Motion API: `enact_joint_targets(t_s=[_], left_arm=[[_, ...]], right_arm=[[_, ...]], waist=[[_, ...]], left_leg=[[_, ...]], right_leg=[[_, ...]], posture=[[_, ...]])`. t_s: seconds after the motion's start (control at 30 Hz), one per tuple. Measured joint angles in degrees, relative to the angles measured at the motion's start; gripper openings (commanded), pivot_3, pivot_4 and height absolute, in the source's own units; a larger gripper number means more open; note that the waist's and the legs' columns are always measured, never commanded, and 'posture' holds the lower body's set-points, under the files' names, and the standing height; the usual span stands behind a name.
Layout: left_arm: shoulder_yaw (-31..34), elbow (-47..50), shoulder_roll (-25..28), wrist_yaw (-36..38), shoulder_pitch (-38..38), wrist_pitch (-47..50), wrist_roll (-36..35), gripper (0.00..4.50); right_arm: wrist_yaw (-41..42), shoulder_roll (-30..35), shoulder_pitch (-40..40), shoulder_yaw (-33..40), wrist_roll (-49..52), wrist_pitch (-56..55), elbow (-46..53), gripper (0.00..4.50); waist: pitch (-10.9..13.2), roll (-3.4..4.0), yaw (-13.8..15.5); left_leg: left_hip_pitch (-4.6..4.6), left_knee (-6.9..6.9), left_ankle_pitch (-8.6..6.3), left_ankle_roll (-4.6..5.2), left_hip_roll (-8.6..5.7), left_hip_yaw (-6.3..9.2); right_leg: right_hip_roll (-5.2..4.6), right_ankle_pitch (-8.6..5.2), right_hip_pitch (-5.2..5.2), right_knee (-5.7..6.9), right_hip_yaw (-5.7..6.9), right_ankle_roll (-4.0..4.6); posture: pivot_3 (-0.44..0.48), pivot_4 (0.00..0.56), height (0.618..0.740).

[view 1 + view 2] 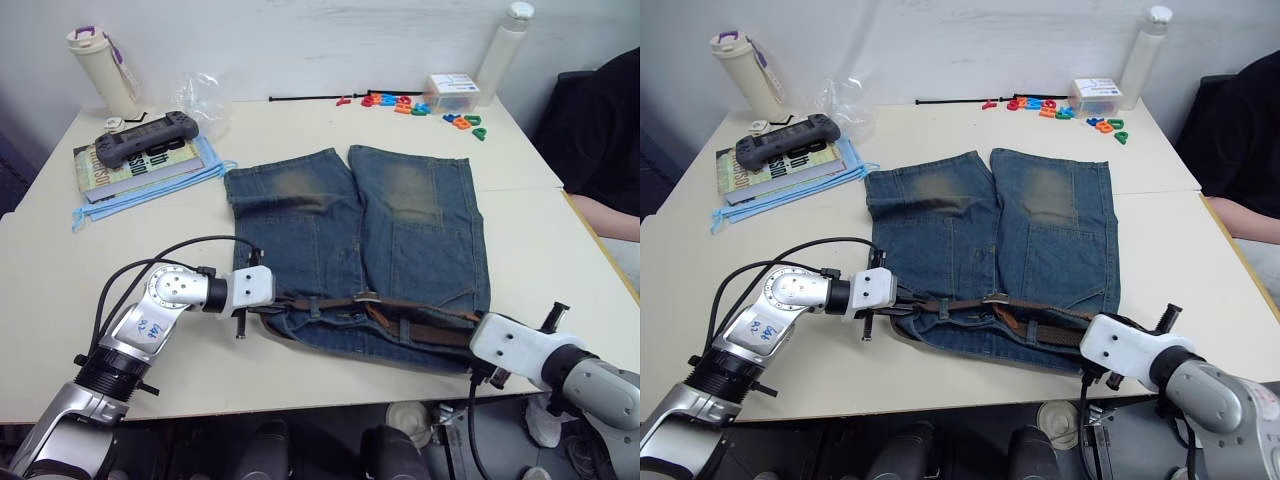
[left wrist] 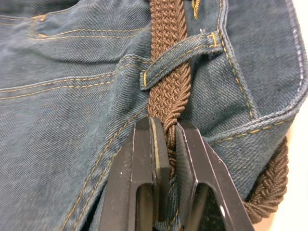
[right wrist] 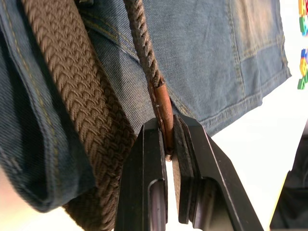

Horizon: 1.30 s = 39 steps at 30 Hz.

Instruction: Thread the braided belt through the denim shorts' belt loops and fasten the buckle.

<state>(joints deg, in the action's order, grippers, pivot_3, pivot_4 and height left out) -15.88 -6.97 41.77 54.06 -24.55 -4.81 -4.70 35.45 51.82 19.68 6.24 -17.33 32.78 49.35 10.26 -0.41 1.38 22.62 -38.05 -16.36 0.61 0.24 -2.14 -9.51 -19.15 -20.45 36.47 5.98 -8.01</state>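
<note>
The denim shorts (image 1: 370, 240) lie flat on the counter (image 1: 60, 290), the braided belt (image 2: 166, 91) running along the waistband under a belt loop (image 2: 180, 60). Left gripper (image 2: 166, 144) is clamped on the braid; right gripper (image 3: 168, 139) is clamped on the tan tip (image 3: 163, 108). Judgement: threading mostly done; buckle (image 1: 366, 296) unfastened.

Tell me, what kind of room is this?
Probably an office or lab used as a test room: plain pale tables against a bare wall, with books, a game controller and toy letters lying about.
</note>
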Motion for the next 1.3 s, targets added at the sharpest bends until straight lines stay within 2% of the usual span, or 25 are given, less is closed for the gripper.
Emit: enact_joint_targets(t_s=[0.2,0.37,0.97,1.3], left_arm=[[2.56,1.79,0.01,-4.13,4.16,-1.86,0.35,0.01],[2.84,2.80,-0.11,-5.39,5.19,-1.87,0.61,0.01],[3.36,3.67,-0.09,-5.74,6.16,-3.37,1.91,0.01],[4.12,3.26,-0.11,-5.98,6.73,-4.63,2.23,0.01]], right_arm=[[-0.16,-4.74,-3.73,-4.78,-0.70,5.65,0.19,0.00],[-0.01,-5.33,-5.10,-5.37,-0.69,8.38,0.35,0.00],[-0.18,-6.91,-6.41,-6.39,-1.44,8.73,0.36,0.00],[-2.14,-6.91,-7.76,-13.11,-7.52,3.58,0.09,0.00]], waist=[[0.00,0.00,0.03],[0.01,0.00,0.05],[0.02,0.02,-0.01],[0.04,0.06,-0.04]], left_leg=[[0.05,0.01,-0.04,-0.07,0.05,0.02],[0.07,0.01,-0.18,-0.29,0.06,0.02],[0.17,0.02,-0.25,-0.33,0.09,0.02],[0.21,0.03,-0.28,-0.39,0.21,0.00]], right_leg=[[0.03,-0.01,-0.04,-0.02,0.03,0.03],[0.03,-0.01,-0.05,-0.04,0.03,0.03],[0.07,-0.01,-0.13,-0.18,0.07,0.03],[0.17,-0.01,-0.17,-0.26,0.08,0.05]], posture=[[0.000,0.150,0.684],[0.000,0.150,0.684],[0.000,0.150,0.684],[0.000,0.150,0.684]])
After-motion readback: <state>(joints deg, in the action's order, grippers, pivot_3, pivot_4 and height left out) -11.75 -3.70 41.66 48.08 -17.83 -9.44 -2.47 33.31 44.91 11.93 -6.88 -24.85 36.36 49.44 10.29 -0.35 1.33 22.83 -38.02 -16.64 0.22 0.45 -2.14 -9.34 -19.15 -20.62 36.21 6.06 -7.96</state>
